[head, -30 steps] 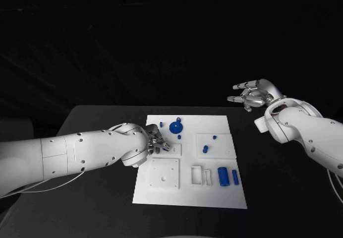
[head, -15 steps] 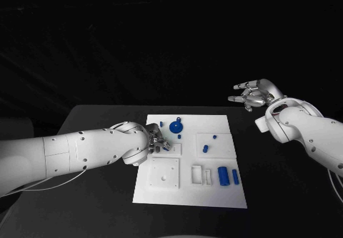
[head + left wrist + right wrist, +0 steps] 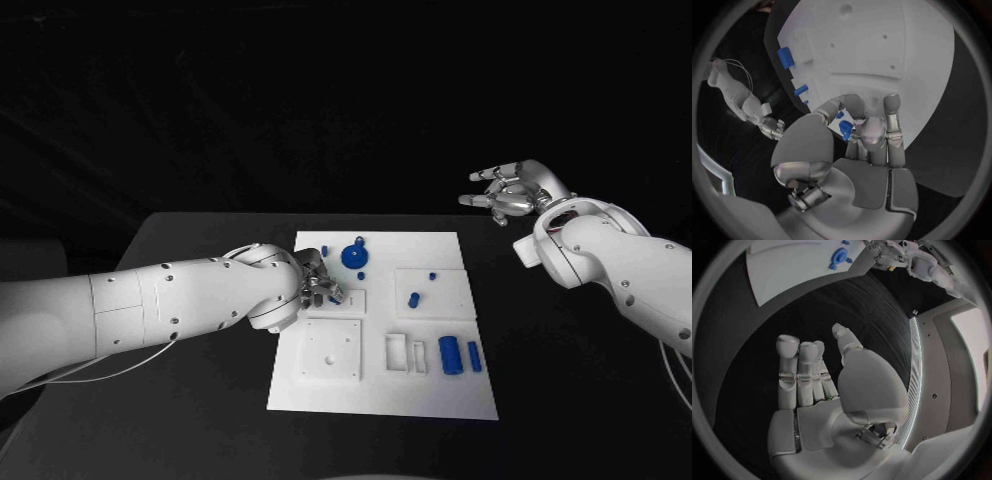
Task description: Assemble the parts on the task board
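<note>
The white task board [image 3: 433, 395] lies in the middle of the black table. My left hand [image 3: 320, 290] rests over the board's left edge and pinches a small blue part [image 3: 845, 131] between thumb and fingers [image 3: 892, 122]. A round blue disc [image 3: 355, 257] stands near the board's far edge, with small blue pegs [image 3: 414, 299] around the board's middle. Two blue cylinders [image 3: 450, 355] lie at the board's right side. My right hand [image 3: 512, 190] hangs raised beyond the table's far right corner, fingers apart and holding nothing; its palm [image 3: 817, 390] faces the dark table.
White raised blocks [image 3: 332, 350] with slots and holes sit on the near half of the board. Bare black table [image 3: 188, 400] lies left and right of the board. In the right wrist view, the board's corner [image 3: 786, 265] and the blue disc [image 3: 839, 255] lie far from that hand.
</note>
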Robot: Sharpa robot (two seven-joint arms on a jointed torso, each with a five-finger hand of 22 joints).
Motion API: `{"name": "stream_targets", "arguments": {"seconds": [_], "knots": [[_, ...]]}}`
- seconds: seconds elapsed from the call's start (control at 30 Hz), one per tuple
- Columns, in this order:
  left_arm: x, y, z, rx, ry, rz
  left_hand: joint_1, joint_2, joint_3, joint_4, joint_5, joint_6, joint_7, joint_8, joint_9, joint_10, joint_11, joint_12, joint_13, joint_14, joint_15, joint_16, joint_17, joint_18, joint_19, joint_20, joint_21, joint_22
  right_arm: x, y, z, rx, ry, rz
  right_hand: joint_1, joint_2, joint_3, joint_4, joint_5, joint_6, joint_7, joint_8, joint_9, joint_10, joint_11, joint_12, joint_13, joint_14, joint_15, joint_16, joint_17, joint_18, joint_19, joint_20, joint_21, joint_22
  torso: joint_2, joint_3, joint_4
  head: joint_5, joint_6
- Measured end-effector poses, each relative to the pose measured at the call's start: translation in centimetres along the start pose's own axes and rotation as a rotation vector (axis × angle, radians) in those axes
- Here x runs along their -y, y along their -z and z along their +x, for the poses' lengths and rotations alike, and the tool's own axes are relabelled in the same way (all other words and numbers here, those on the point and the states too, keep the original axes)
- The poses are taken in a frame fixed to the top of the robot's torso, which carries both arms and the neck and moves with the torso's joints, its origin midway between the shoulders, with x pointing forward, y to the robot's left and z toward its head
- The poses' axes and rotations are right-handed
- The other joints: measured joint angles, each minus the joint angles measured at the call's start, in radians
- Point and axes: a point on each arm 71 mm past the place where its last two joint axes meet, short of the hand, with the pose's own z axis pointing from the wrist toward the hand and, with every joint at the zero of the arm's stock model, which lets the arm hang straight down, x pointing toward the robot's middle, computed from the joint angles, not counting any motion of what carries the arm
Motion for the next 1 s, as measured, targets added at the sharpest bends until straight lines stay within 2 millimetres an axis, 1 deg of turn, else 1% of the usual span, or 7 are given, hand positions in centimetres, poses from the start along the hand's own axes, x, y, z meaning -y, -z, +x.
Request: {"name": "stream_targets", "arguments": {"seconds": [0.2,0.27,0.37,0.5,0.63,0.77,1.0], "knots": [[0.08,-0.02,-0.01,-0.006,-0.007,0.001,-0.005,0.005,0.001,-0.002,-0.006,0.000,0.000,0.000,0.012,0.000,0.000,0.011,0.006,0.000,0.000,0.000,0.005,0.000,0.001,0.009,0.000,0.000,0.06,-0.01,0.00,-0.002,0.001,0.002,0.000,0.000,0.003,-0.003,0.006,0.000,0.000,0.000,0.000,0.000,0.000,0.000,0.000,0.000,0.000,0.000,0.000,0.000,0.000,0.000,0.000,0.000,0.000,-0.0001,0.0005,-0.001,-0.002],[0.09,-0.01,-0.01,-0.007,-0.009,0.001,-0.007,0.007,0.003,-0.003,-0.008,0.000,0.000,0.002,0.014,0.000,0.000,0.014,0.008,0.003,0.004,0.000,0.009,0.015,0.001,0.009,0.000,0.000,0.07,-0.01,0.01,-0.003,0.001,0.002,0.000,0.000,0.003,-0.003,0.006,0.000,0.000,0.000,0.000,0.000,0.000,0.000,0.000,0.000,0.000,0.000,0.000,0.000,0.000,0.000,0.000,0.000,0.000,-0.0002,0.0007,-0.001,-0.002],[0.09,-0.01,0.01,-0.010,-0.011,0.002,-0.011,0.011,0.003,-0.005,-0.015,0.000,0.000,0.005,0.020,0.003,-0.003,0.014,0.010,0.003,0.004,0.004,0.011,0.015,0.004,0.013,0.001,0.000,0.08,-0.03,0.03,-0.004,0.001,0.003,0.000,0.000,0.006,-0.005,0.006,0.000,0.000,0.000,0.000,0.000,0.000,0.000,0.000,0.000,0.000,0.000,0.000,0.000,0.000,0.000,0.000,0.000,0.000,-0.0003,0.0012,-0.001,-0.002],[0.09,-0.01,0.01,-0.013,-0.014,0.002,-0.022,0.022,0.003,-0.005,-0.076,0.000,0.000,0.005,0.028,0.003,-0.003,0.021,0.012,0.008,0.000,0.005,0.017,0.015,0.004,0.013,0.005,0.000,0.09,-0.04,0.06,-0.005,0.000,0.004,-0.003,0.003,0.003,-0.008,0.006,0.000,0.000,0.000,0.000,0.000,0.000,0.000,0.000,0.000,0.000,0.000,0.000,0.000,0.000,0.000,0.000,0.000,-0.001,-0.0006,0.0013,-0.001,-0.002],[0.04,-0.04,0.02,-0.017,-0.017,0.000,-0.040,0.040,-0.016,0.013,-0.127,0.000,0.000,0.008,0.048,0.004,-0.004,0.027,0.012,0.011,0.000,0.008,0.021,0.015,0.004,0.020,0.005,0.000,0.11,-0.06,0.07,-0.006,0.000,0.005,-0.004,0.004,0.003,-0.008,0.013,0.000,0.000,0.000,0.000,0.000,0.000,0.000,0.000,0.000,0.000,0.000,0.000,0.000,0.000,0.000,0.000,0.000,-0.001,-0.0006,0.0013,-0.001,-0.002],[0.06,-0.09,0.00,-0.021,-0.020,-0.001,-0.051,0.051,-0.021,0.010,-0.139,0.000,0.000,0.015,0.050,0.004,-0.004,0.030,0.012,0.011,0.000,0.008,0.022,0.015,0.001,0.024,0.005,0.000,0.13,-0.07,0.08,-0.007,0.001,0.006,-0.004,0.004,0.005,-0.011,0.013,0.000,0.000,0.000,0.000,0.000,0.000,0.000,-0.001,0.000,0.000,0.000,0.000,0.000,0.000,0.000,0.000,0.000,0.000,-0.0008,0.0009,0.000,-0.002],[0.18,-0.23,-0.10,-0.025,-0.024,-0.002,-0.052,0.052,-0.023,0.008,-0.139,0.009,0.002,0.008,0.049,0.010,0.001,0.032,0.012,0.011,0.000,0.008,0.025,0.015,0.004,0.027,0.005,0.001,0.18,-0.10,0.12,-0.009,0.001,0.008,-0.004,0.004,0.008,-0.014,0.018,0.000,0.000,0.000,0.000,0.000,0.000,0.000,-0.001,0.000,0.000,0.000,0.000,0.000,0.000,0.000,0.000,0.000,0.000,-0.0011,0.0008,-0.001,-0.004]]}}
